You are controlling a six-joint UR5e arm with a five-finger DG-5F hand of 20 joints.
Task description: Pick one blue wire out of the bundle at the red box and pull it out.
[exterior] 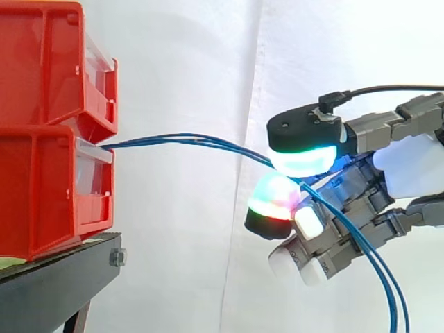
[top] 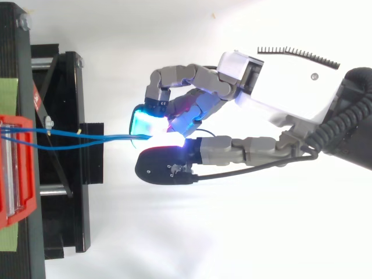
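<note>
Two red bins are stacked at the left on a black stand. From the front of the lower red box (exterior: 41, 194) (top: 17, 168) a small bundle of thin blue wires (exterior: 194, 141) (top: 87, 136) runs right, arching slightly upward. My hand (exterior: 409, 166) (top: 290, 81) is to the right of the box, well clear of it. Its fingers are curled, and a cyan-glowing pad (exterior: 302, 159) above and a green-red pad (exterior: 274, 198) below pinch the wires between them. Past the pinch the wires drop to the lower right. More than one strand is held.
The upper red bin (exterior: 48, 62) overhangs the lower one. The black stand (exterior: 55, 284) (top: 64, 157) carries both bins, with a green strip (top: 9, 93) on its edge. A white curtain hangs behind, and open space lies between box and hand.
</note>
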